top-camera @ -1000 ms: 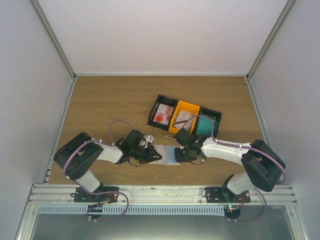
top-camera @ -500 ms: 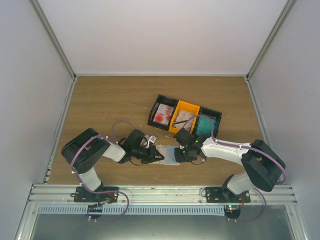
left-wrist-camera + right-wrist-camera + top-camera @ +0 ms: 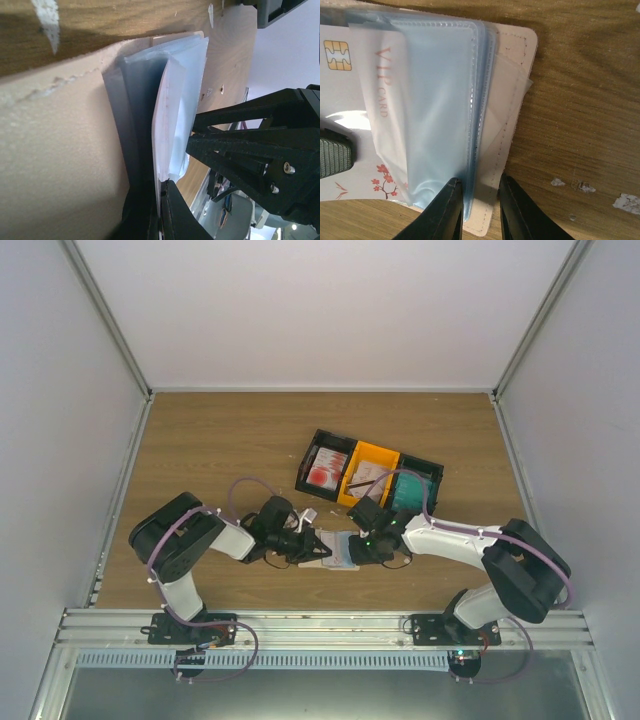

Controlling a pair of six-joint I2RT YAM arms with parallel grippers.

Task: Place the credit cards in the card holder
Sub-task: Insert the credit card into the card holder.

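Observation:
The beige card holder (image 3: 343, 550) lies open on the table between my two grippers, its clear sleeves (image 3: 440, 95) fanned up. My left gripper (image 3: 306, 543) is shut on the edge of a white credit card (image 3: 170, 115), which stands partly inside a sleeve next to the beige cover (image 3: 55, 150). From the right wrist, that card (image 3: 350, 100) shows a gold chip and red "VIP CARD" lettering. My right gripper (image 3: 479, 180) stands partly open, one fingertip on the sleeves and the other at the holder's right edge (image 3: 515, 100). More credit cards lie in the bins: a red-marked one (image 3: 322, 473) and a teal one (image 3: 408, 496).
A row of three small bins, black, orange (image 3: 368, 475) and black, stands just behind the right gripper. Small white scraps (image 3: 626, 202) lie on the wooden table (image 3: 200, 450). Grey walls enclose the table on three sides.
The left arm has pushed to the right, carrying the white card further into the holder's sleeves. The right arm and the holder have stayed where they were.

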